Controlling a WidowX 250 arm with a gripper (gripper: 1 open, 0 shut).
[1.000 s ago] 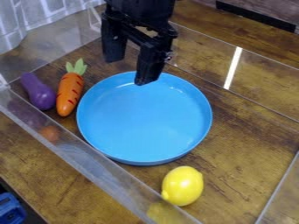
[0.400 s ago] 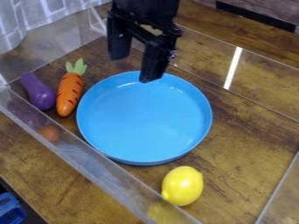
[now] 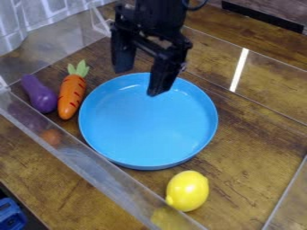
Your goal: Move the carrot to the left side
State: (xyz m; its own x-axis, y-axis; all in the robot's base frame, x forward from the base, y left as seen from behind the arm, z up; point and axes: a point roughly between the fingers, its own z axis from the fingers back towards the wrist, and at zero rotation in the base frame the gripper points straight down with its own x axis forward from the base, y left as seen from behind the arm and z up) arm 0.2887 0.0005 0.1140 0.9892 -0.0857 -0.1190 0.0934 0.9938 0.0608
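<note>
Lemon (image 3: 188, 190) sits nearest, just past the blue plate (image 3: 120, 144)'s near rim. Since a second ago the claw (image 3: 142, 74) has slid slightly right over the plate's far edge. The carrot (image 3: 72, 93) lies unmoved just left of the plate, seemingly touching the eggplant (image 3: 38, 92), bare wood beyond. Claw spread wide, holding nothing

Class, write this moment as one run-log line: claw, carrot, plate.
claw: open, above plate's far edge | carrot: untouched, left of plate beside eggplant | plate: empty

Orange carrot (image 3: 71, 96), purple eggplant (image 3: 39, 92), blue plate (image 3: 132, 154), yellow lemon (image 3: 188, 190)
</note>
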